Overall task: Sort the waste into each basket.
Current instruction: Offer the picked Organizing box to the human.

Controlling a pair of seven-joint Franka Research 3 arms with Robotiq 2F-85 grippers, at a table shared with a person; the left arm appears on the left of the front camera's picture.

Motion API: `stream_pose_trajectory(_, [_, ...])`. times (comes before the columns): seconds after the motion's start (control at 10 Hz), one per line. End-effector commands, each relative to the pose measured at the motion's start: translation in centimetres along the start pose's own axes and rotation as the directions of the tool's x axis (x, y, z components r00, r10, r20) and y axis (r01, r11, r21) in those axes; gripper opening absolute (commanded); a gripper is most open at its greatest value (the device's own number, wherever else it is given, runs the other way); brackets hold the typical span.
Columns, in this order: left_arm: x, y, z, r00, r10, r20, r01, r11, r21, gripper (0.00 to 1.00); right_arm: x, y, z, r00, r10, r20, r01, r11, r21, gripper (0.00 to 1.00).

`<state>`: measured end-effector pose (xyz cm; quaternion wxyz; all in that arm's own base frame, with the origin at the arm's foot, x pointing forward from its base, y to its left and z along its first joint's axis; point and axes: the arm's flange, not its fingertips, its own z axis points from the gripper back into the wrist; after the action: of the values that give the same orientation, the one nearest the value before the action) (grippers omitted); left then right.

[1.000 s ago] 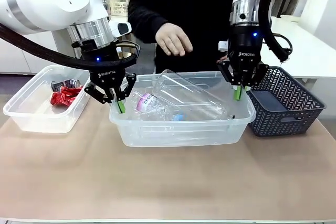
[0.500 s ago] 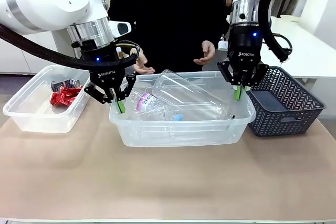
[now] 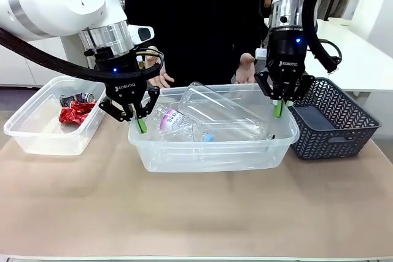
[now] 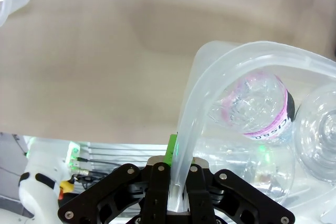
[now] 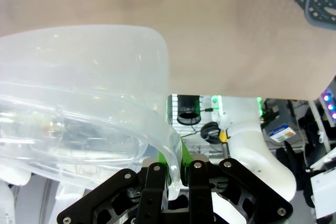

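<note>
A large clear basket (image 3: pixel 209 145) is held up above mid-table and holds several clear plastic bottles (image 3: pixel 218 111), one with a pink label (image 3: pixel 169 119). My left gripper (image 3: pixel 142 124) is shut on its left rim, and my right gripper (image 3: pixel 278 110) is shut on its right rim. The left wrist view has the left gripper (image 4: pixel 177 167) pinching the curved rim (image 4: pixel 210 72), with the pink-labelled bottle (image 4: pixel 260 111) inside. The right wrist view has the right gripper (image 5: pixel 176 169) clamped on the rim (image 5: pixel 149 124). A smaller clear basket (image 3: pixel 37 136) at the left holds crushed red cans (image 3: pixel 75 113) and a black-silver can (image 3: pixel 72 99).
A dark grey woven-pattern basket (image 3: pixel 334 121) stands right of the large basket, close to my right gripper. The person stands at the far side with both hands (image 3: pixel 161 78) low behind the large basket's far rim. Bare tabletop (image 3: pixel 196 213) lies in front.
The person's hand, raised over the large basket a second ago, has dropped back toward the body at the far edge. Both arms and the basket have stayed put.
</note>
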<state>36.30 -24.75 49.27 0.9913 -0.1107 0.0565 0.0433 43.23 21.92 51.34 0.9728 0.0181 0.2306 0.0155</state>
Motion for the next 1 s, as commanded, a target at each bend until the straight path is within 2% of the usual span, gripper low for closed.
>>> stream_pose_trajectory(0.0, [5.0, -0.6, 1.9, 1.0, -0.022, 0.0, 0.022, 0.999, 0.045, 0.04, 4.8, 2.7, 4.2, 0.998, 0.064, 0.022, -0.063, 0.997, -0.035, 0.06])
stream_pose_trajectory(0.2, [10.9, -0.1, 3.5, 1.0, 0.001, 0.023, -0.002, 0.998, 0.065, 0.04, 10.7, 5.1, 6.9, 0.994, 0.109, -0.02, -0.109, 0.994, -0.015, 0.06])
stream_pose_trajectory(0.4, [15.0, 1.2, 3.6, 0.998, 0.057, -0.004, -0.057, 0.997, 0.054, 0.04, 13.8, 6.4, 6.4, 0.993, 0.108, -0.05, -0.108, 0.994, 0.013, 0.06])
stream_pose_trajectory(0.7, [16.5, 2.4, 2.6, 0.997, 0.078, 0.015, -0.078, 0.997, -0.004, 0.04, 15.0, 5.8, 4.9, 0.997, 0.083, -0.009, -0.082, 0.996, 0.036, 0.06])
stream_pose_trajectory(0.8, [16.5, 2.3, 2.3, 0.994, 0.106, 0.025, -0.106, 0.994, -0.015, 0.04, 15.3, 6.0, 4.3, 0.996, 0.083, -0.036, -0.082, 0.997, 0.011, 0.06])
stream_pose_trajectory(0.9, [16.7, 3.5, 2.0, 0.998, 0.063, -0.02, -0.062, 0.996, 0.061, 0.04, 15.7, 4.9, 4.4, 0.997, 0.08, 0.002, -0.08, 0.997, 0.015, 0.06])
